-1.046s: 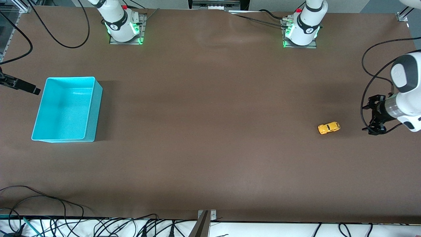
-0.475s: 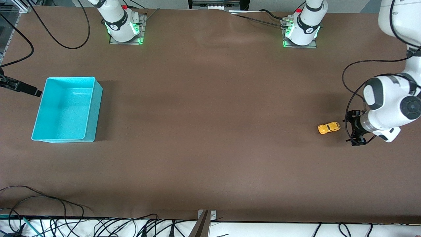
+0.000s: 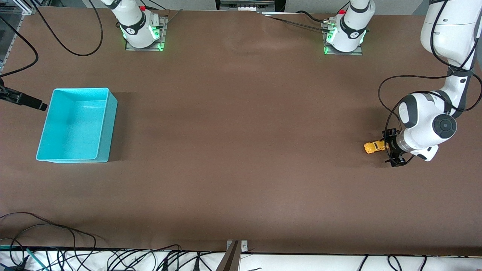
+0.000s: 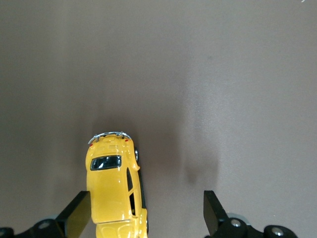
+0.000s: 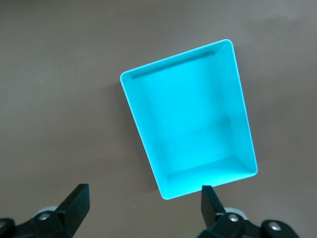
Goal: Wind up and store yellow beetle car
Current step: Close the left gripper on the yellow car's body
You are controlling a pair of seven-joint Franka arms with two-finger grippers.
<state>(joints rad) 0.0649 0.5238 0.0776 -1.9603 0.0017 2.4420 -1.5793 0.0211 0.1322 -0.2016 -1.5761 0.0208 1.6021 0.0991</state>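
Since the earlier frame your left hand (image 3: 391, 152) has moved in over the car (image 3: 375, 146) at the left arm's end of the table (image 3: 241, 150), fingers wide, probably to straddle it. Your right hand (image 5: 143, 208) waits wide above the bin (image 5: 190, 124).

yellow beetle car (image 3: 375, 146): from the front I lose its end under the left claw (image 3: 391, 147); my left wrist view crops it too.
right claw (image 3: 22, 99): mostly past the front view's edge.
winding part: too small for me to find.
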